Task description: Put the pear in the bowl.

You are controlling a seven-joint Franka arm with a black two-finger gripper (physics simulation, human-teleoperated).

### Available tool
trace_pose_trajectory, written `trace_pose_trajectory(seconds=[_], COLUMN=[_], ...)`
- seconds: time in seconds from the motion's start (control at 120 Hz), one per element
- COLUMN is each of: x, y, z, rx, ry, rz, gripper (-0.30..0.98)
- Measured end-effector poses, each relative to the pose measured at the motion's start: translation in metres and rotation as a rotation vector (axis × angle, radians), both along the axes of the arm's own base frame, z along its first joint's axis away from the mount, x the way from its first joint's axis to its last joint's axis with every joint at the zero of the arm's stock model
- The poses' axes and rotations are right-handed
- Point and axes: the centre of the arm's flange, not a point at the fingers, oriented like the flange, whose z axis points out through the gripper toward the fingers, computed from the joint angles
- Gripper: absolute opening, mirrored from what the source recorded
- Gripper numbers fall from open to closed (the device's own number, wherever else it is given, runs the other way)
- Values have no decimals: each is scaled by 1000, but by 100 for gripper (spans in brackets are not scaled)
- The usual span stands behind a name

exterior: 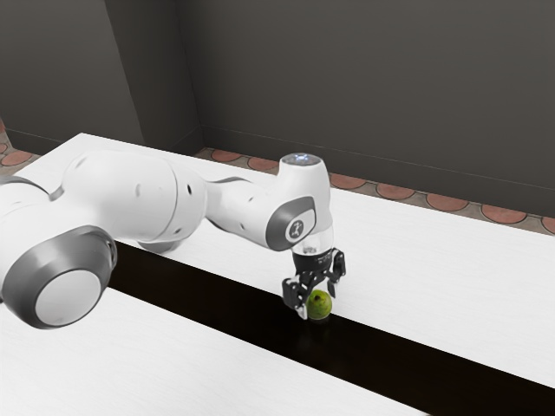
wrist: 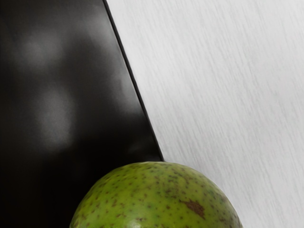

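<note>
The black gripper (exterior: pixel 316 298) points down over the table, its two fingers spread on either side of the green pear (exterior: pixel 320 305). One finger stands close to the pear's side nearer the exterior view's left; the other is at its far side, and I see no grip from both sides. The speckled pear (wrist: pixel 156 199) with a brown spot lies just under the hand in the wrist view, by the edge of the dark strip. No bowl can be made out for certain.
A glossy dark strip (exterior: pixel 381 351) crosses the white table (exterior: pixel 451 269). Beneath the arm, a pale rounded shape (exterior: pixel 160 247) is mostly hidden; I cannot tell what it is. A dark wall stands behind the table.
</note>
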Motion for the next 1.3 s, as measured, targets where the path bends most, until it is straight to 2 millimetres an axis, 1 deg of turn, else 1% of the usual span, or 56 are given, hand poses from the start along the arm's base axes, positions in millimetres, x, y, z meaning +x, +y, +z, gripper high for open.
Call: trace_pose_trajectory(seconds=[0.267,0.408,0.542,0.633,0.667,0.725,0.808,0.9,1.075,1.133,1.242,1.3], x=[0,0,0,3,6,15,22,26,32,28,21,19], y=[0,0,-1,5,15,42,82,130,213,235,265,287], z=[-4,-3,10,28,37,56,69,69,72,70,71,72], rx=[-1,-1,-9,-19,-24,-28,-24,-16,13,20,25,27], ry=[3,3,-11,-31,-41,-66,-80,-72,-77,-68,-61,-61], rz=[29,39,45,56,73,109,162,230,334,362,403,435], gripper=[42,39,37,36,35,34,32,31,29,29,28,28])
